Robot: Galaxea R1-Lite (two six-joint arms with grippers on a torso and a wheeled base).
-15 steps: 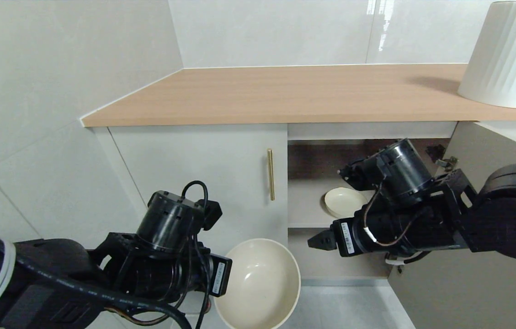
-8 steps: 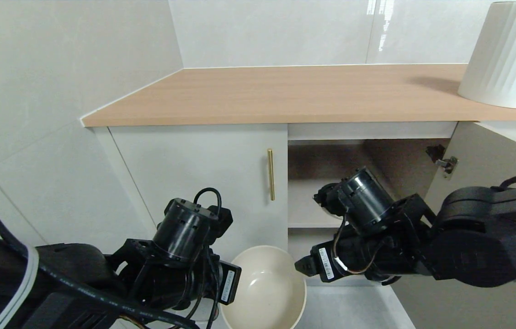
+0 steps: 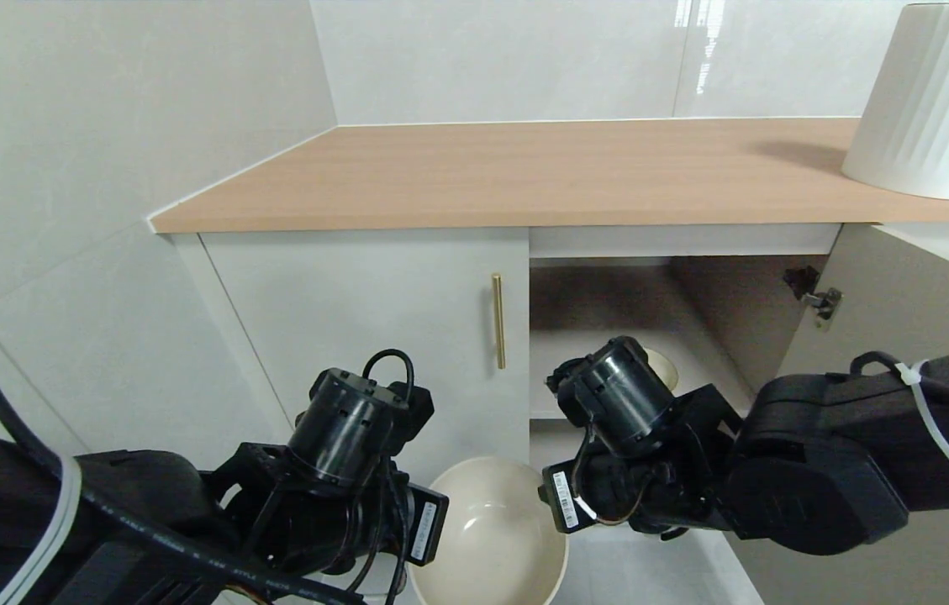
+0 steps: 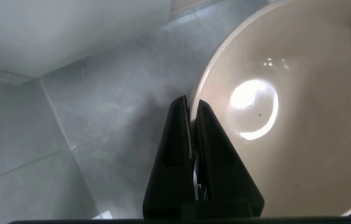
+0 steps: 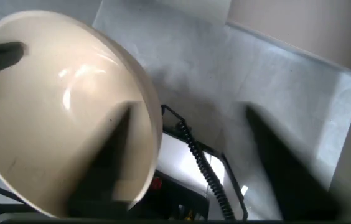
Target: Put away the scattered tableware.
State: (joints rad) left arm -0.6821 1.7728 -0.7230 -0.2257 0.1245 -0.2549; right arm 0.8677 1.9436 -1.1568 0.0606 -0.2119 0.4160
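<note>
A wooden counter (image 3: 524,176) runs along the tiled wall, and a tall white ribbed jar (image 3: 928,101) stands at its right end. Below it is a pale cabinet (image 3: 676,239). Its left door (image 3: 373,311) is closed and has a slim brass handle (image 3: 498,321). The right door (image 3: 903,294) is swung open, showing a shelf (image 3: 558,378) inside.

A large cream bowl (image 3: 491,538) hangs low over the grey floor (image 4: 101,124), in front of the closed door and near the edge of the open compartment. The left gripper (image 4: 191,109) holds it by the rim, with its two fingers pressed close together, one on either side of the bowl's wall. The right gripper (image 5: 188,112) is just beside the bowl on the opposite side. Its fingers are partly open and grip nothing; one of them lies across the bowl's rim in the right wrist view.

A small cream dish (image 3: 664,366) sits on the shelf, partly hidden behind the right wrist.
</note>
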